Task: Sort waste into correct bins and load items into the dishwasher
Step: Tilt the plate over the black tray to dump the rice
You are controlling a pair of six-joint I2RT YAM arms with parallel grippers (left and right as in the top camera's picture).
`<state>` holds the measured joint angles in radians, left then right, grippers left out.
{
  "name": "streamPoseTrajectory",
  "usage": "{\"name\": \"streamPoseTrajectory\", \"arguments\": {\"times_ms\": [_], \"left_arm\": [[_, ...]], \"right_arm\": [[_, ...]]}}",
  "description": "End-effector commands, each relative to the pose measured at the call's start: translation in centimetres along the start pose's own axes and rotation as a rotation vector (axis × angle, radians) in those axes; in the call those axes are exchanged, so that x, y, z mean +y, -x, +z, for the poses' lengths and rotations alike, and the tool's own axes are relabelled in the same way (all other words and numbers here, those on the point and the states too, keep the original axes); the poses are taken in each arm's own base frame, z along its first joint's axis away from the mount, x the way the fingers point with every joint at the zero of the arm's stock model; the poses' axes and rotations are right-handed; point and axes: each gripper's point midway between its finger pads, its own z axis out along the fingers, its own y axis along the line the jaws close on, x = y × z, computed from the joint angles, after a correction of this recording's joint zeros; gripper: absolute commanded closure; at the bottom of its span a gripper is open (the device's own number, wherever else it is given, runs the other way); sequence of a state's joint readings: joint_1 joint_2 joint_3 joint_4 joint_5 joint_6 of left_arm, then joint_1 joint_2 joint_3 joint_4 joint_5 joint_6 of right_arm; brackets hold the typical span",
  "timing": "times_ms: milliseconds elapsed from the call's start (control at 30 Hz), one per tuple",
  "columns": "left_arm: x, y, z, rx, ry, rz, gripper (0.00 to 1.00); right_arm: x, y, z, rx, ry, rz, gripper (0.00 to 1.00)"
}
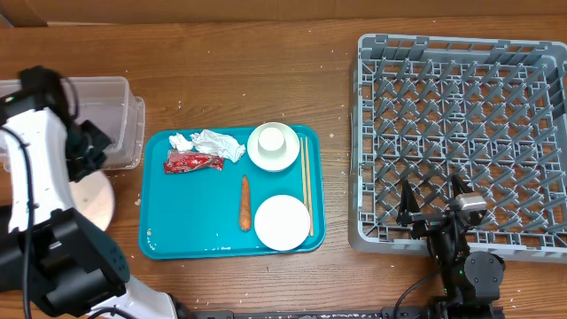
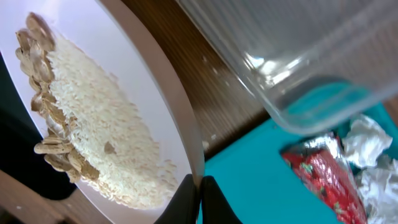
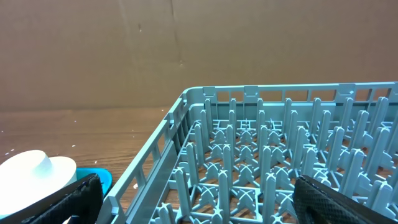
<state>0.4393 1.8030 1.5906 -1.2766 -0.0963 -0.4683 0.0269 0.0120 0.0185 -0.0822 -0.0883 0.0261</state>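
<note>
My left gripper is shut on the rim of a white round plate that carries pale rice and scraps. In the overhead view the plate is beside the clear tub, left of the teal tray. On that tray lie white tissues, a red wrapper, a carrot, a cup in a bowl, a second bowl and chopsticks. My right gripper is open and empty over the front edge of the grey dish rack. The black tray is partly in view beneath the plate.
The clear tub's corner hangs close above the wrapper and tissue in the left wrist view. The right wrist view shows the rack's pegs, a white bowl at the far left and a brown wall behind.
</note>
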Motion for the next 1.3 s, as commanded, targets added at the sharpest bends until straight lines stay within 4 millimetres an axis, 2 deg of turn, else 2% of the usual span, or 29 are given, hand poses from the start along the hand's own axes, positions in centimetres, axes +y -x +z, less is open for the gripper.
{"name": "streamPoseTrajectory", "arguments": {"times_ms": [0, 233, 367, 700, 967, 1267], "left_arm": [[0.7, 1.6, -0.6, -0.037, -0.039, 0.003, 0.96], [0.6, 3.0, -0.4, -0.043, -0.160, -0.017, 0.96], [2.4, 3.3, -0.3, -0.031, -0.157, -0.068, 0.96], [4.9, 4.9, -0.7, -0.020, -0.349, -0.147, 0.96], [5.8, 5.8, -2.2, -0.016, -0.583, -0.213, 0.96], [8.6, 6.9, -4.2, -0.041, -0.785, -0.342, 0.96]], "right_arm": [[-0.1, -0.2, 0.0, -0.004, -0.005, 0.003, 0.00], [-0.1, -0.2, 0.0, -0.004, -0.005, 0.003, 0.00], [-0.1, -0.2, 0.0, -0.004, -0.005, 0.003, 0.00], [-0.1, -0.2, 0.0, -0.004, -0.005, 0.003, 0.00], [-0.1, -0.2, 0.0, -0.004, -0.005, 0.003, 0.00], [-0.1, -0.2, 0.0, -0.004, -0.005, 0.003, 0.00]]}}
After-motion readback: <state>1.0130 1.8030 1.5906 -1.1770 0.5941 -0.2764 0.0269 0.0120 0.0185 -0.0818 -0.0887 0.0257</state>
